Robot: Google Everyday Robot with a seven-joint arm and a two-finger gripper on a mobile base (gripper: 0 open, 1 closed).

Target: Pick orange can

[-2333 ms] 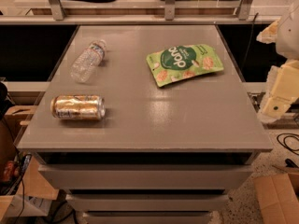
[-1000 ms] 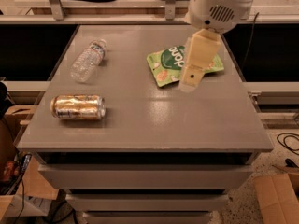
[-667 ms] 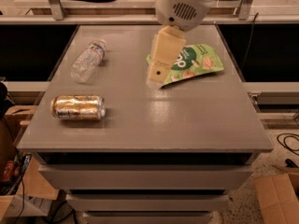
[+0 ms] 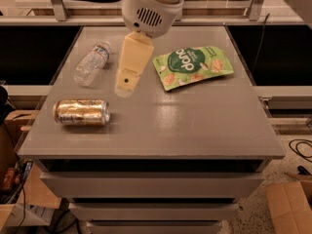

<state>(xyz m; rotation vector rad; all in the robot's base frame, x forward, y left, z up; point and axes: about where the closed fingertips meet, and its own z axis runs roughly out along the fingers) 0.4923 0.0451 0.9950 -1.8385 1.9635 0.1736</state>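
The orange can [image 4: 81,112] lies on its side near the front left corner of the grey table [image 4: 195,126], its orange-gold body shiny with silver ends. My gripper [image 4: 126,84] hangs from the white arm at the top centre, its cream finger pointing down over the table. It is above and to the right of the can, between the water bottle and the green bag, and apart from the can. Nothing is seen in it.
A clear plastic water bottle [image 4: 91,63] lies at the left, behind the can. A green snack bag [image 4: 192,66] lies flat at the back right. Drawers [image 4: 146,189] sit below the table front. Cardboard boxes [image 4: 290,206] stand on the floor at right.
My arm has swung in from the right edge of the view and moved leftwards across the table, past the green bag, to a spot near the bottle and can. The objects have not moved.
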